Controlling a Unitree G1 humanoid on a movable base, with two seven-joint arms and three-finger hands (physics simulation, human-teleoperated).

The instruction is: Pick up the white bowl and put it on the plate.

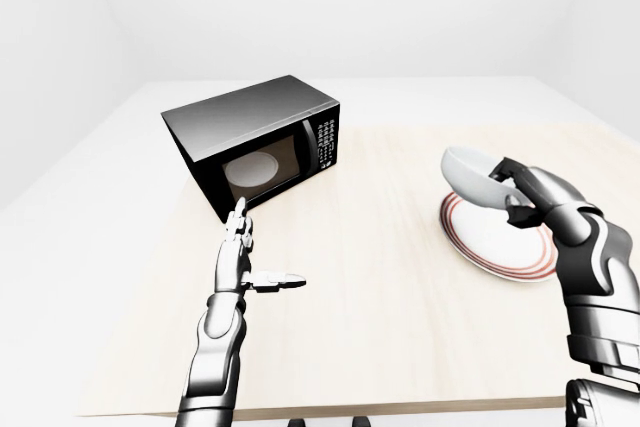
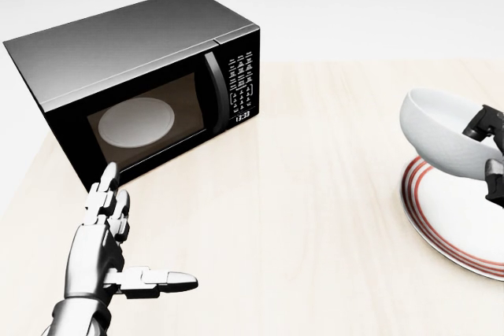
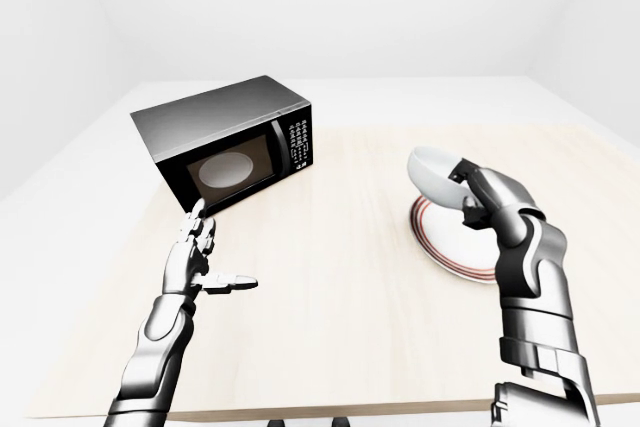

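My right hand [image 1: 512, 190] is shut on the rim of the white bowl [image 1: 474, 175] and holds it tilted in the air over the left edge of the plate [image 1: 500, 244]. The plate is white with red rings and lies on the wooden table at the right of the left-eye view. The bowl [image 2: 441, 131] and the plate [image 2: 461, 222] also show at the right of the head view. My left hand [image 1: 262, 252] is open and empty, fingers pointing up and thumb out, above the table at the lower left.
A black microwave [image 1: 258, 142] with its door shut stands on the table at the upper left, just beyond my left hand. The light wooden table [image 1: 380, 297] spreads between the two hands. White floor and walls surround it.
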